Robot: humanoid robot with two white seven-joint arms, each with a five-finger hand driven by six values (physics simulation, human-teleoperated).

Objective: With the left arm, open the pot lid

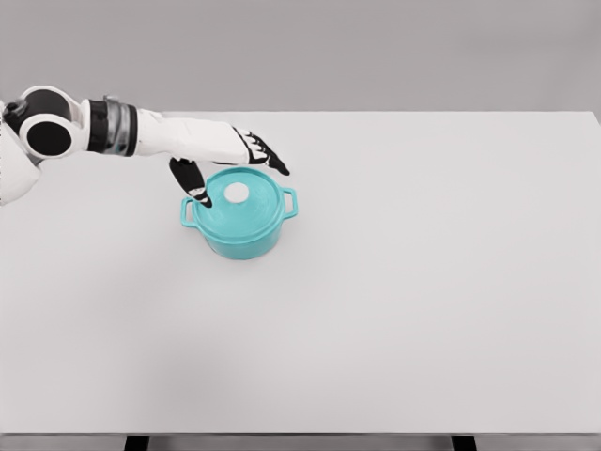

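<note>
While the left arm is reaching in from the picture's left edge, the left hand (233,162) is hovering over the rear left part of a teal pot (240,222) that is sitting on the white table (423,301), left of the table's middle. Its fingers (268,155) are spreading wide and pointing right past the far rim of the lid, while the thumb (195,185) is hanging down toward the pot's left handle (188,212); the hand is gripping nothing. The teal lid (246,205) is lying flat and closed on the pot (its round white knob (236,193) is showing in the centre, uncovered by the hand). A second handle (290,202) is sticking out on the pot's right side. Whether the thumb tip is touching the lid cannot be told from this view.
</note>
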